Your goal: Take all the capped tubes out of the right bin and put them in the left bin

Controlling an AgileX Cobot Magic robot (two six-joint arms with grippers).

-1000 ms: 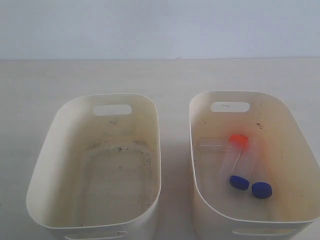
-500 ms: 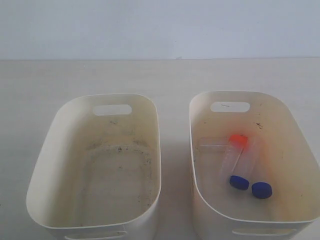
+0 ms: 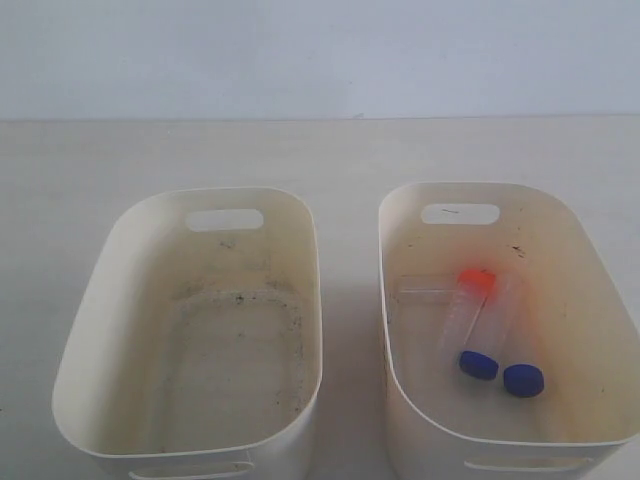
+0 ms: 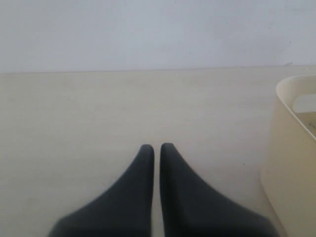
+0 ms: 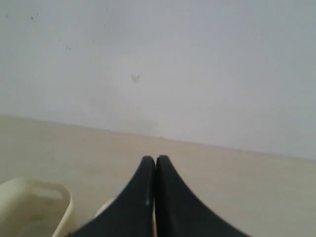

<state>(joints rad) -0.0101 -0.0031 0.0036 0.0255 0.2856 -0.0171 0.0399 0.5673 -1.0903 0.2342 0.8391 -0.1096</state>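
The right bin (image 3: 600, 270) holds three capped tubes lying close together on its yellowish floor: one with an orange cap (image 3: 476, 279) and two with blue caps (image 3: 479, 365) (image 3: 523, 380). The left bin (image 3: 100, 300), with a dirt-speckled grey floor, has nothing in it. Neither gripper shows in the exterior view. My left gripper (image 4: 157, 146) is shut with nothing in it, above bare table. My right gripper (image 5: 155, 158) is also shut and holds nothing, pointing across the table toward the wall.
The clear body of the orange-capped tube lies in the right bin beside the orange cap. A cream bin wall (image 4: 291, 168) stands close beside the left gripper. Another bin rim (image 5: 44, 195) with a handle slot sits at the lower left of the right wrist view. A pale wall backs the table.
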